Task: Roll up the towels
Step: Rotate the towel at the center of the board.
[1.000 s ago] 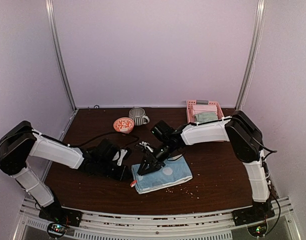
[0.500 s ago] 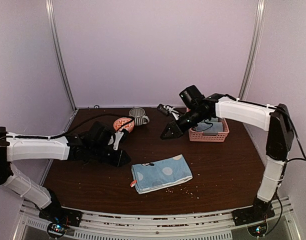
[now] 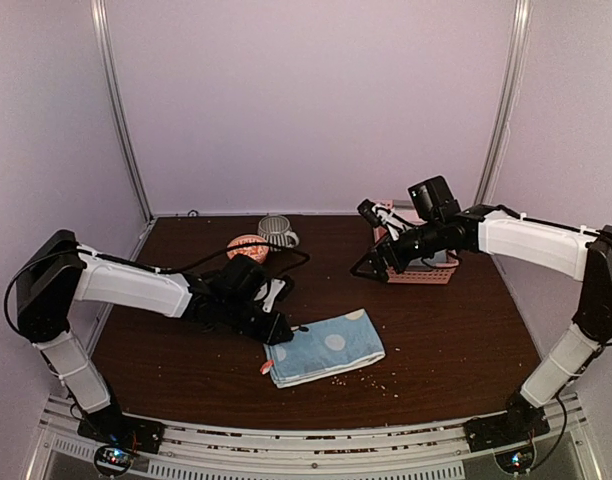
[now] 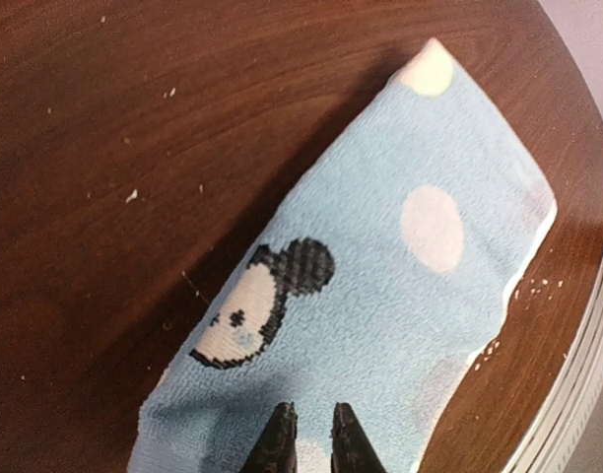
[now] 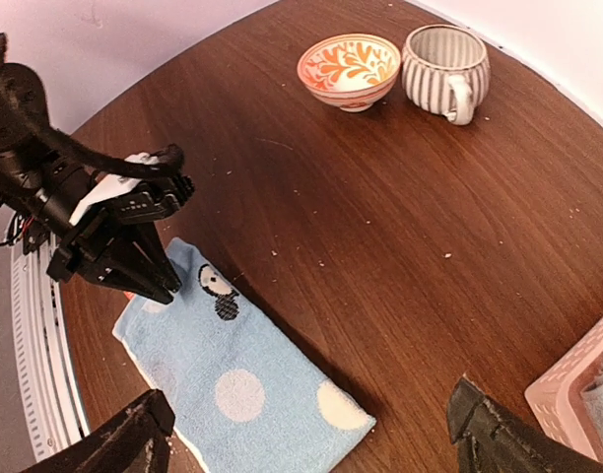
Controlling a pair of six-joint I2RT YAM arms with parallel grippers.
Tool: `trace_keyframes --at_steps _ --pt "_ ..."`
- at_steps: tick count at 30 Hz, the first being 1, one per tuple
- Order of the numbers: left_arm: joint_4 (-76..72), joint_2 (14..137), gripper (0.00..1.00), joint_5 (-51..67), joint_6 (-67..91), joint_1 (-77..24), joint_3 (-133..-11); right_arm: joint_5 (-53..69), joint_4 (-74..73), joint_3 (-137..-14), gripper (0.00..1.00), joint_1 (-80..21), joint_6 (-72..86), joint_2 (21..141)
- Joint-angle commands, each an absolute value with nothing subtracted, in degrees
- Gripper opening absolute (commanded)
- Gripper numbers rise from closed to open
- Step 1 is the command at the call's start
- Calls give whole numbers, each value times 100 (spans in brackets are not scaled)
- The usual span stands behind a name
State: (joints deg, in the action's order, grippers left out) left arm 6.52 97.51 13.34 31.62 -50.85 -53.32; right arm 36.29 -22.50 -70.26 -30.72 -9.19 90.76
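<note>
A light blue towel with pale dots and a mouse face lies flat at the table's front centre, an orange tag at its left end. My left gripper has its tips on that left end, beside the mouse face. In the left wrist view the towel lies slantwise across part of the frame and the left gripper is shut to a narrow slit. My right gripper hangs wide open in front of the pink basket, far above the towel. Nothing lies between its fingers.
The pink lattice basket stands at the back right, largely hidden by the right arm; its corner shows in the right wrist view. An orange patterned bowl and a striped mug stand at the back. Crumbs dot the table near the towel.
The right gripper left the towel, swung back to the basket and opened wide. The left gripper drew back, then moved right onto the towel's left end. The towel stayed put.
</note>
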Motion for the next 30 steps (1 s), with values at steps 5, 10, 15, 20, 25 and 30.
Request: trace_keyframes --at_steps 5,10,15,20,25,30 --pt "326 9624 13 947 3355 -5080 -4513 4131 -3072 -7259 55 -3432 -1908 10038" --pt "640 9473 13 493 3164 -5077 -4387 3787 -3115 -7287 32 -3520 -1953 10781" --pt "835 9588 13 225 2943 -4997 -4485 3311 -3149 -6994 24 -3586 -2019 10985" --pt "782 9753 13 113 2655 -4662 -4651 2974 -3370 -6508 22 -3769 -2238 10895" --pt "779 10228 13 123 2186 -4371 -5384 3478 -3763 -6102 22 -4275 -2507 10688" --pt "1038 10635 14 248 1775 -4359 -6388 4826 -4311 -6346 28 -5091 -2927 10674"
